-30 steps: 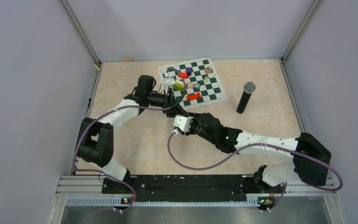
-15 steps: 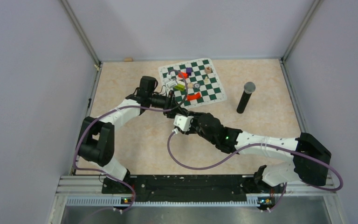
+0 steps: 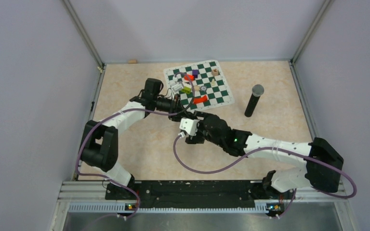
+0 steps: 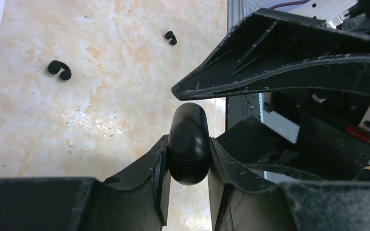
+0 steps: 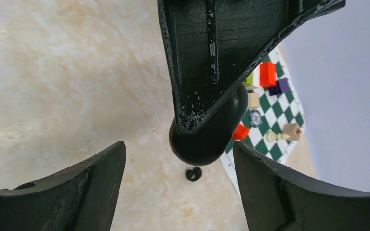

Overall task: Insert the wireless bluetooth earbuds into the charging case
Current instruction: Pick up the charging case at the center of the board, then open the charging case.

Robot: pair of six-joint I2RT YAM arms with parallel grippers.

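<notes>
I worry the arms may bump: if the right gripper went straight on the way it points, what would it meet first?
Most likely the black charging case, clamped in the left gripper, right in front of the open right gripper. A left finger overlaps it from above. Depth is unclear.

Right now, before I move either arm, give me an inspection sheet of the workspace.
Surface: beige marbled table, no spills seen.
Job's things: black charging case, lid looks shut; two black earbuds loose on the table; purple ones not made out.
Clutter: chessboard mat carrying coloured blocks; microphone to its right.
Claws: left claw shut on the charging case; right claw open, facing the case close up.
Cables: purple cable loops on the table beside the right arm.
Surroundings: pale walls on three sides; nothing else seen.
</notes>
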